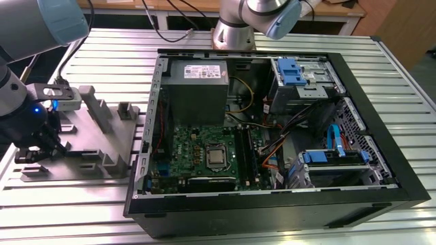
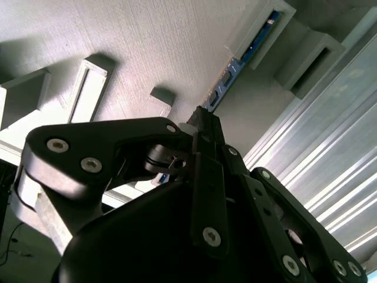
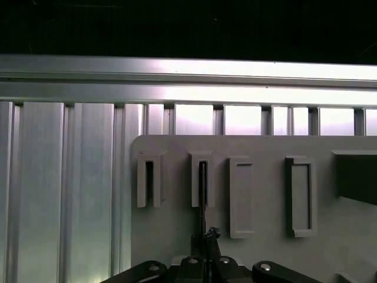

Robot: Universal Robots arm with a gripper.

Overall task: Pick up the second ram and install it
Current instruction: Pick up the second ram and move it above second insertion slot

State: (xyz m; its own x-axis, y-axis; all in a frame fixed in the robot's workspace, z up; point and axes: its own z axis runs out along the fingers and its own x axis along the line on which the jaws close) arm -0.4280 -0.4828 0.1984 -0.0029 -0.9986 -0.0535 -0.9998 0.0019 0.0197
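The second ram (image 3: 202, 197) stands on edge in the grey fixture tray (image 1: 95, 148), one end seated in a narrow holder. In the second wrist view the second ram (image 2: 238, 65) shows as a thin dark strip with a blue edge, running from the holder to my fingertips. My gripper (image 1: 32, 153) is low over the tray's near corner at the exterior view's left. The gripper (image 3: 203, 239) looks shut on the stick's near end, the two fingers (image 2: 207, 132) drawn tight together around it.
The open computer case (image 1: 272, 204) lies beside the tray at the exterior view's right, with the green circuit board (image 1: 184, 153) and its black slots (image 1: 244, 153) inside. A grey power-supply box (image 1: 197, 76) sits at the case's back. A ribbed metal table (image 1: 68, 204) carries everything.
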